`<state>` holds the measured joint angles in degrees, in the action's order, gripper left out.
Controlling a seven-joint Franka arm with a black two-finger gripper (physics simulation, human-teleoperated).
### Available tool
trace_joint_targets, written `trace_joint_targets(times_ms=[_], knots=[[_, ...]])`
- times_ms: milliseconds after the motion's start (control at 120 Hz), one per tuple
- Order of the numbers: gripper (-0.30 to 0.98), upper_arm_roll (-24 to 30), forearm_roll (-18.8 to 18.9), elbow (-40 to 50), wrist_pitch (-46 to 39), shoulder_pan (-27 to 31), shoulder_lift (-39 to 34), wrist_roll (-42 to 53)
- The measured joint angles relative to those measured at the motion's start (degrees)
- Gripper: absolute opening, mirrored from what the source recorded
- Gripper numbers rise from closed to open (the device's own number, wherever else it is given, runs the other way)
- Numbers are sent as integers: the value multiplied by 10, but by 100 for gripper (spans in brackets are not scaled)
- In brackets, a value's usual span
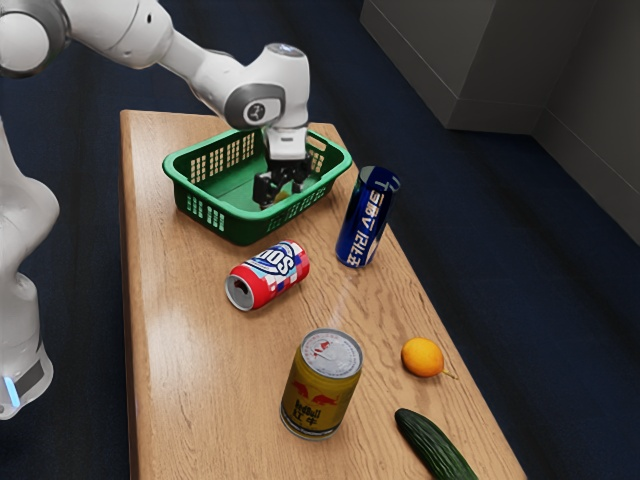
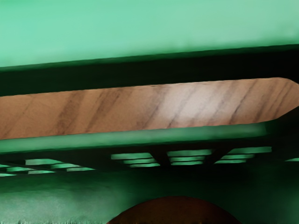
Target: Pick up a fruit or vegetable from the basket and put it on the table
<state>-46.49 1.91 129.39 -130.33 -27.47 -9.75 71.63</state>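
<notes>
The side view looks down from well back, the wrist view closely at the shared basket (image 1: 240, 227).

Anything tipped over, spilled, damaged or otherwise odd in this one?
One thing: the red, white and blue soda can lies on its side on the table near the green basket, while the gold can and tall blue can stand upright. No spill or damage is visible.
</notes>
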Motion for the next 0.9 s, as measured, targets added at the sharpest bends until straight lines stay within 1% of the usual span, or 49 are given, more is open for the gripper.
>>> trace_joint_targets(times_ms=[158,317,542,650,900], knots=[[66,-2,0,0,-1,0,15,0],[55,-3,0,-3,-3,2,21,0],[45,-8,2,-18,2,1,18,0],[38,-14,1,-41,36,1,16,-1],[37,-12,-2,-89,133,0,12,-3]])
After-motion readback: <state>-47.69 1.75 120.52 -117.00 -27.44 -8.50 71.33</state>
